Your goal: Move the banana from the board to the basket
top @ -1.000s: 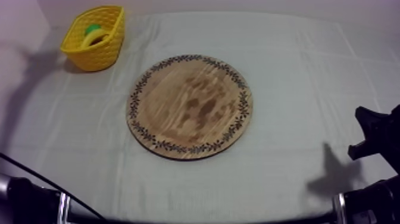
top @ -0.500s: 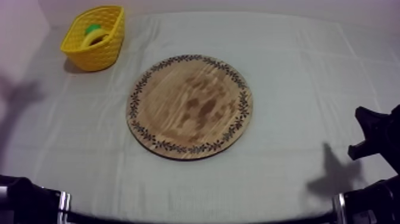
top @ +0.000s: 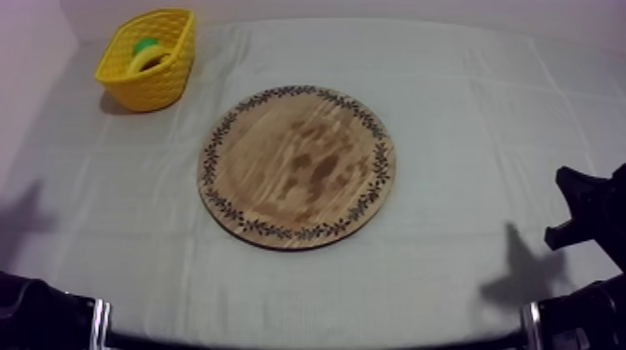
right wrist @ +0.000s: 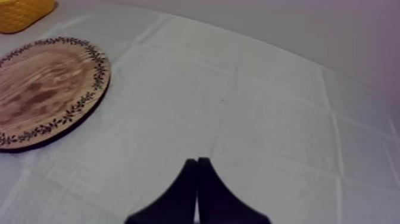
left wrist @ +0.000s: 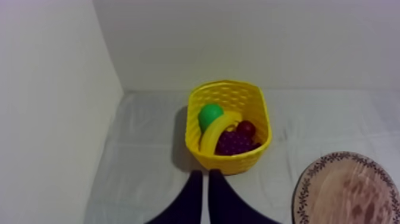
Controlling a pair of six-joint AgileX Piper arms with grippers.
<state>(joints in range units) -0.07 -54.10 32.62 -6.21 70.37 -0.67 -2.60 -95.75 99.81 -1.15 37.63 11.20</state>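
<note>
Yellow basket [top: 149, 88] holding banana [top: 143, 60] sits by far-left edge of cloth [top: 466, 140].

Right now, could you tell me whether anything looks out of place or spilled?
Nothing stands out. The yellow basket stands upright with the banana inside, and the wooden board lies flat and bare.

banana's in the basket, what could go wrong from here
1. The banana lies up against the grapes in a crowded yellow basket; a knock might roll it out.
2. The left gripper, shut, points at the basket; a forward move could shove it.
3. The wooden board is bare, so another pick there would grasp nothing.
</note>
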